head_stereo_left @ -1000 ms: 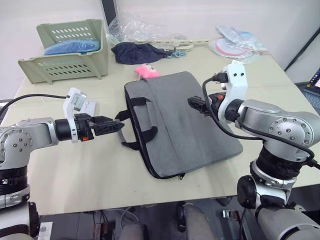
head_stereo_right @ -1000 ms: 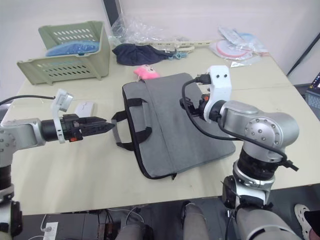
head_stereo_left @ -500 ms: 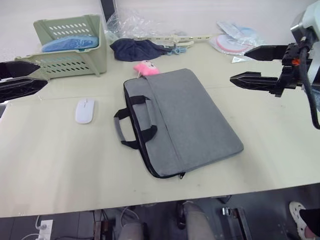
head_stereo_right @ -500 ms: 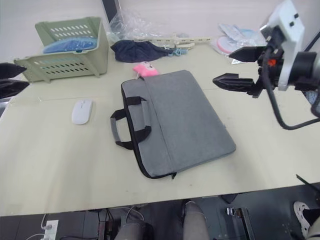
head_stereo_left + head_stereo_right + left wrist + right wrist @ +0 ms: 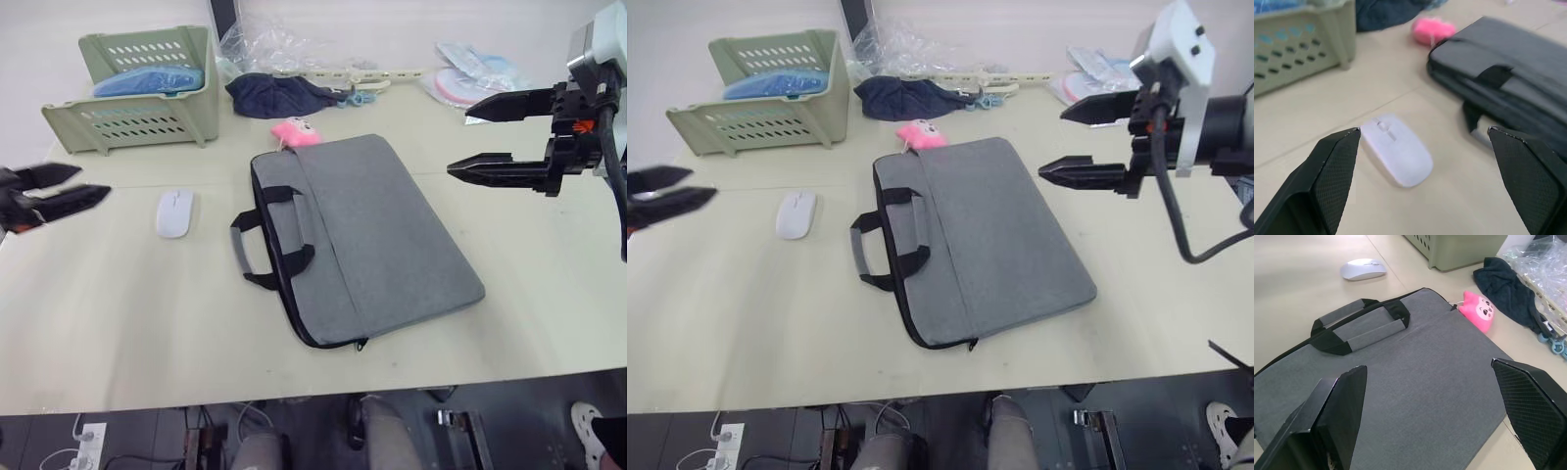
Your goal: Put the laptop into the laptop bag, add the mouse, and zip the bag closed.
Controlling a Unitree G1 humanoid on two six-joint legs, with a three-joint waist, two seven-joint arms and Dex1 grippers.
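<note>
Flat grey fabric laptop bag [image 5: 367,240] (black straps), smooth oval mouse [image 5: 174,212]

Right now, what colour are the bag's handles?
Black with grey middles, clearest in the right wrist view.

The left tool [image 5: 44,190] is smeared with blur beside the mouse [image 5: 174,212], and its arm is cut off by the picture's edge. The right tool [image 5: 500,137] likewise loses its arm at the edge beyond the laptop bag [image 5: 377,235]. The bag's contents cannot be told. Behind the bag, a dark upright object [image 5: 223,18] is cropped at the top.
</note>
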